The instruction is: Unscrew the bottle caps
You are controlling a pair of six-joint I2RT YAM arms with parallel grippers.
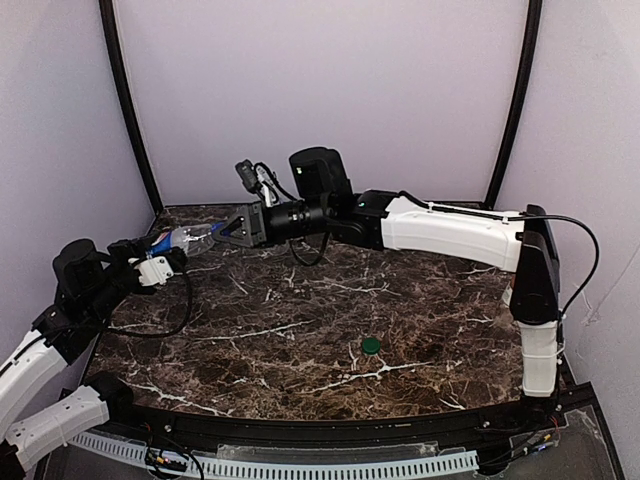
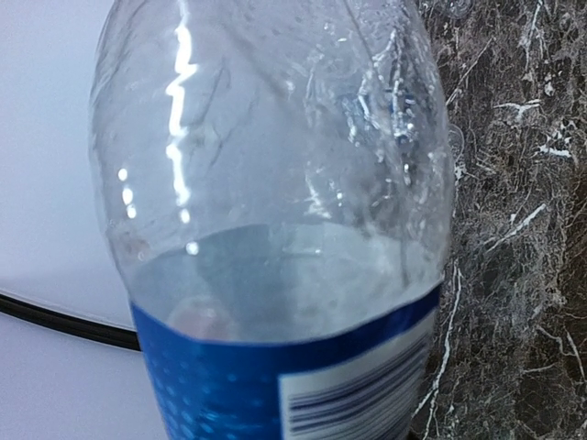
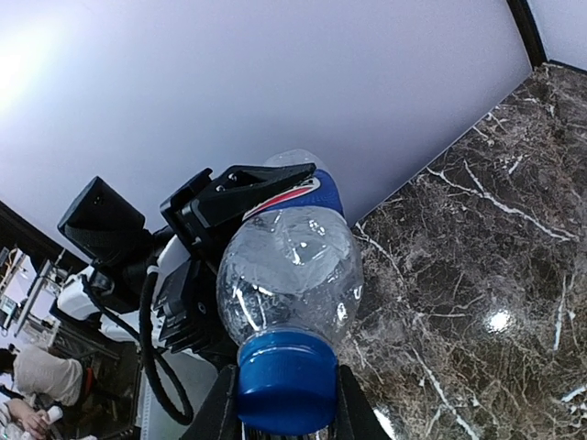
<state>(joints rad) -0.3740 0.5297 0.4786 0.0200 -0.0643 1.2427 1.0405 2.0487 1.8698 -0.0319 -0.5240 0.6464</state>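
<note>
A clear bottle with a blue label (image 1: pixel 188 238) is held level above the table's far left between both arms. My left gripper (image 1: pixel 160 250) is shut on its labelled body; the bottle fills the left wrist view (image 2: pixel 275 183), where the fingers are hidden. My right gripper (image 1: pixel 226 232) is shut on its blue cap (image 3: pixel 286 380), with a finger on each side of the cap. The left gripper (image 3: pixel 240 194) shows behind the bottle in the right wrist view. Another bottle is partly in view at the table's right edge, behind the right arm.
A loose green cap (image 1: pixel 371 345) lies on the dark marble table (image 1: pixel 300 320) right of centre, near the front. Grey walls close in the back and sides. A black cable (image 1: pixel 180 300) loops from the left arm.
</note>
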